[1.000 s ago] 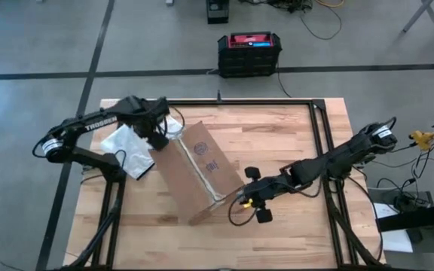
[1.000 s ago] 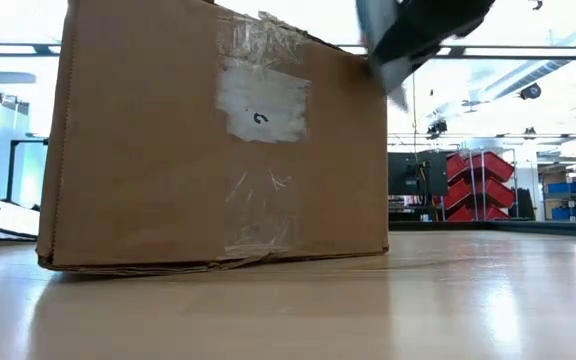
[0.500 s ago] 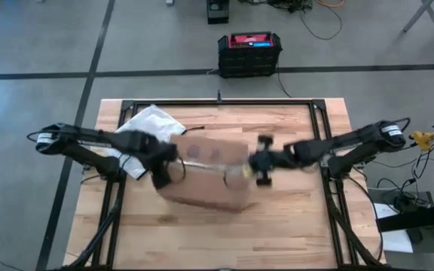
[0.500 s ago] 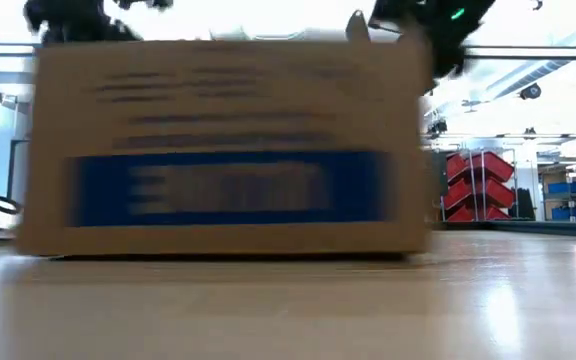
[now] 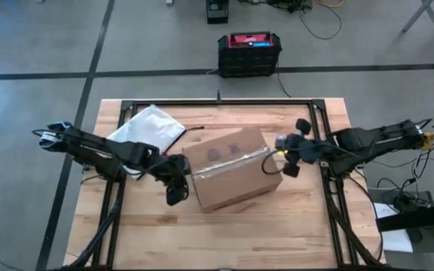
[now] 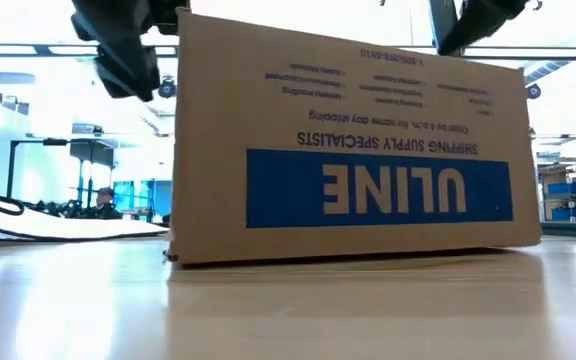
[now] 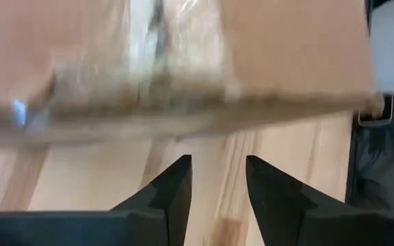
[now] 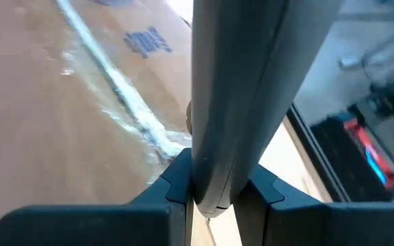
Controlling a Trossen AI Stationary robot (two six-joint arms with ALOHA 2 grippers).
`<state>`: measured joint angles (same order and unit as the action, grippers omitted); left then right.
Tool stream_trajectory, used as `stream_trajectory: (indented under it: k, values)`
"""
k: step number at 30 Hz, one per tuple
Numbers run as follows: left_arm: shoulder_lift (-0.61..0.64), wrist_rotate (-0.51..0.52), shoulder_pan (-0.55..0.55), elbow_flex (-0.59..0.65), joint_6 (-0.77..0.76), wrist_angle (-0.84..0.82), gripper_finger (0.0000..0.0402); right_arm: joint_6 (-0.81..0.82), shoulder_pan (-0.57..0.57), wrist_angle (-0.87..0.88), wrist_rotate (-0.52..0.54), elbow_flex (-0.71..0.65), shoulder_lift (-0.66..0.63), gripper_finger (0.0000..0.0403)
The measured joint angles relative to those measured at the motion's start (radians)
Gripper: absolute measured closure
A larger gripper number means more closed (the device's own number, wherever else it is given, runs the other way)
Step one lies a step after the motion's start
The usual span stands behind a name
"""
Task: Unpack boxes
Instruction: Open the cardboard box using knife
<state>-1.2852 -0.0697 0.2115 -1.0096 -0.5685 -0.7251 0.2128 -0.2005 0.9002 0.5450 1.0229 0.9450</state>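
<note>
Centrally on the wooden table [image 5: 307, 226] sits a brown cardboard box [image 5: 232, 169], taped seam up, its blue label upside down in the low view. Left gripper [image 7: 217, 179] hovers at the box's left end, fingers [image 7: 173, 188] slightly parted around nothing. Right gripper [image 5: 291, 150] sits at the box's right end, fingers [image 8: 214, 184] clamped on a dark, blade-like tool [image 8: 241, 89].

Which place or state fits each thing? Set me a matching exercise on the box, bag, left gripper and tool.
Things:
1 box
2 bag
3 left gripper
4 tool

Places or states:
A flat at a corner of the table
B clamped in the right gripper
C mid-table, ULINE print upside down in the low view
D jaws open, at the box's left end

Pairs: 1-C, 2-A, 3-D, 4-B
</note>
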Motion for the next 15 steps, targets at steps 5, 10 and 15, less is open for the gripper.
stream_trajectory:
  k: [5,10,15]
  values:
    - [0.021,0.162,-0.014,-0.039,-0.008,-0.165,0.0282,0.027,-0.027,-0.012,-0.132,-0.015,0.002,0.0354]
    - [0.051,0.339,-0.133,-0.082,0.056,-0.192,0.0282,0.062,-0.122,-0.082,-0.334,-0.015,0.063,0.0354]
    - [0.037,0.359,-0.361,-0.075,0.214,-0.156,0.0281,0.168,-0.232,-0.086,-0.387,-0.013,0.111,0.0354]
